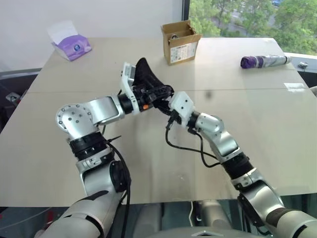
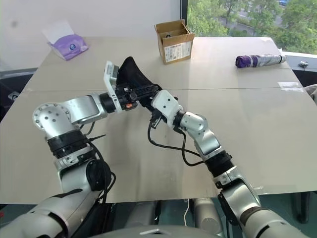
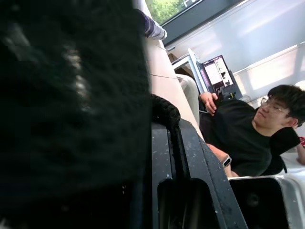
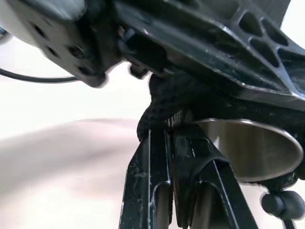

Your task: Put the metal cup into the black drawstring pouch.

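The black drawstring pouch (image 1: 143, 74) is held up above the table, with my left gripper (image 1: 159, 93) shut on the edge of its mouth. The pouch's dark fabric (image 3: 71, 119) lies close against the left gripper's fingers (image 3: 190, 157) in the left wrist view. My right gripper (image 1: 165, 102) meets it from the right and is shut on the black fabric at the pouch's mouth (image 4: 167, 102). The metal cup (image 4: 252, 152) shows as a shiny round rim and inner wall, wrapped by the pouch's fabric, right beside the right gripper's fingers (image 4: 143, 176).
An open cardboard box (image 1: 180, 41) stands at the back of the beige table (image 1: 257, 129). A purple tissue pack (image 1: 71, 44) lies at the back left, a purple-and-silver folded umbrella (image 1: 262, 61) at the back right. A person (image 3: 257, 138) sits beyond the table's side.
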Motion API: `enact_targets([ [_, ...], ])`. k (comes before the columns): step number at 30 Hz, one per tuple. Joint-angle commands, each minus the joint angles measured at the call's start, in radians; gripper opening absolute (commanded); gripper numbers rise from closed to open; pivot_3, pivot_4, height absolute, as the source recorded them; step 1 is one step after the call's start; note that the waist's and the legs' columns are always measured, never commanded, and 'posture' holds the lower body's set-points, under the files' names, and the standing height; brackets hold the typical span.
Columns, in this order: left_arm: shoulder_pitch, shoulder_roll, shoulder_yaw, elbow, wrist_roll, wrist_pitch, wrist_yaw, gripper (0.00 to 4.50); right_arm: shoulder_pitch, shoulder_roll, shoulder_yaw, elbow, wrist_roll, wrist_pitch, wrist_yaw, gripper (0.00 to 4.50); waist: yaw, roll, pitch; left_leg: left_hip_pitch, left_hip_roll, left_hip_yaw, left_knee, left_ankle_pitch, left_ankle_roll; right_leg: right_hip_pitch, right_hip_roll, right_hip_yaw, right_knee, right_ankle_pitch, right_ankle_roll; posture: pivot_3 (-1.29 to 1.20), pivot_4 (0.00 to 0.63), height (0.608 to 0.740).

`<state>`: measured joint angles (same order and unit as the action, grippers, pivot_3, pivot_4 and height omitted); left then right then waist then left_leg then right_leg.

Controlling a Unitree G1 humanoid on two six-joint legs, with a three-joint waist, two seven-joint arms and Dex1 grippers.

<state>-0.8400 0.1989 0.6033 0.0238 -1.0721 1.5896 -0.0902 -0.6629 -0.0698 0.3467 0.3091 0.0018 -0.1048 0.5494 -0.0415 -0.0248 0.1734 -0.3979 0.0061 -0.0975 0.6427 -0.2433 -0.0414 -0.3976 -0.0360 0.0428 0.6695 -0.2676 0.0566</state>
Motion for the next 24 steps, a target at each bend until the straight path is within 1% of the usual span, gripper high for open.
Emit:
enact_targets([
  [1, 0.02, -0.012, -0.015, -0.003, -0.071, 0.025, 0.048, 0.0, -0.064, 0.035, -0.017, -0.001, -0.04, -0.127, -0.049, 0.12, 0.0, 0.0, 0.0, 0.0, 0.0, 0.0, 0.0, 0.0, 0.0, 0.0, 0.0, 0.0, 0.0, 0.0, 0.0, 0.0, 0.15, 0.74],
  [3, 0.034, 0.002, -0.01, -0.012, -0.097, 0.025, 0.068, 0.0, -0.038, 0.078, -0.088, -0.021, 0.067, -0.052, -0.055, 0.12, -0.003, 0.0, 0.0, 0.0, 0.0, 0.0, 0.0, 0.0, 0.0, 0.0, 0.0, 0.0, 0.0, 0.0, 0.0, 0.0, 0.15, 0.74],
  [5, 0.045, 0.002, -0.013, -0.027, -0.119, 0.025, 0.091, 0.0, -0.011, 0.098, -0.13, -0.047, 0.133, 0.0, -0.043, 0.12, -0.001, 0.0, 0.0, 0.0, 0.001, 0.0, 0.0, 0.0, 0.0, 0.0, 0.0, 0.0, 0.0, 0.0, 0.0, 0.0, 0.15, 0.74],
  [8, 0.057, -0.021, -0.016, -0.064, -0.145, 0.025, 0.129, 0.0, 0.049, 0.054, -0.111, -0.129, 0.134, 0.017, 0.015, 0.12, 0.006, 0.0, 0.0, 0.0, 0.0, 0.0, 0.0, 0.0, 0.0, 0.0, -0.001, 0.0, 0.0, 0.0, 0.0, 0.0, 0.15, 0.74],
  [12, 0.072, -0.065, 0.021, -0.076, -0.175, 0.01, 0.206, 0.0, 0.141, -0.063, -0.056, -0.297, 0.109, 0.061, 0.114, 0.12, 0.014, 0.0, 0.0, -0.002, -0.002, -0.001, 0.0, 0.0, 0.0, 0.0, -0.002, -0.001, -0.002, 0.0, 0.0, 0.0, 0.15, 0.74],
  [14, 0.093, -0.081, 0.023, -0.083, -0.186, 0.009, 0.239, 0.0, 0.15, -0.092, -0.036, -0.315, 0.097, 0.077, 0.139, 0.12, 0.006, 0.0, 0.0, -0.001, -0.001, -0.001, 0.0, 0.0, 0.0, 0.0, -0.001, -0.001, -0.001, 0.0, 0.0, 0.0, 0.15, 0.74],
  [17, 0.126, -0.119, 0.012, -0.111, -0.222, -0.001, 0.286, 0.0, 0.116, -0.086, 0.031, -0.231, 0.028, 0.03, 0.157, 0.12, -0.004, 0.0, 0.0, 0.001, 0.001, 0.001, 0.0, 0.0, 0.0, 0.0, 0.001, 0.001, 0.001, 0.0, 0.0, 0.0, 0.15, 0.74],
  [20, 0.151, -0.145, -0.005, -0.134, -0.259, -0.023, 0.334, 0.0, 0.068, -0.047, 0.105, -0.1, -0.048, -0.058, 0.17, 0.12, -0.003, 0.0, 0.0, 0.002, 0.002, 0.001, 0.0, 0.001, -0.001, 0.0, 0.002, 0.001, 0.002, 0.0, 0.0, 0.0, 0.15, 0.74],
  [24, 0.174, -0.143, -0.026, -0.149, -0.334, -0.055, 0.398, 0.0, 0.039, -0.039, 0.14, -0.003, -0.093, -0.153, 0.194, 0.12, 0.008, -0.001, 0.0, 0.002, 0.0, 0.001, 0.001, 0.001, -0.001, 0.001, 0.0, 0.001, 0.002, 0.0, 0.0, 0.0, 0.15, 0.74],
])
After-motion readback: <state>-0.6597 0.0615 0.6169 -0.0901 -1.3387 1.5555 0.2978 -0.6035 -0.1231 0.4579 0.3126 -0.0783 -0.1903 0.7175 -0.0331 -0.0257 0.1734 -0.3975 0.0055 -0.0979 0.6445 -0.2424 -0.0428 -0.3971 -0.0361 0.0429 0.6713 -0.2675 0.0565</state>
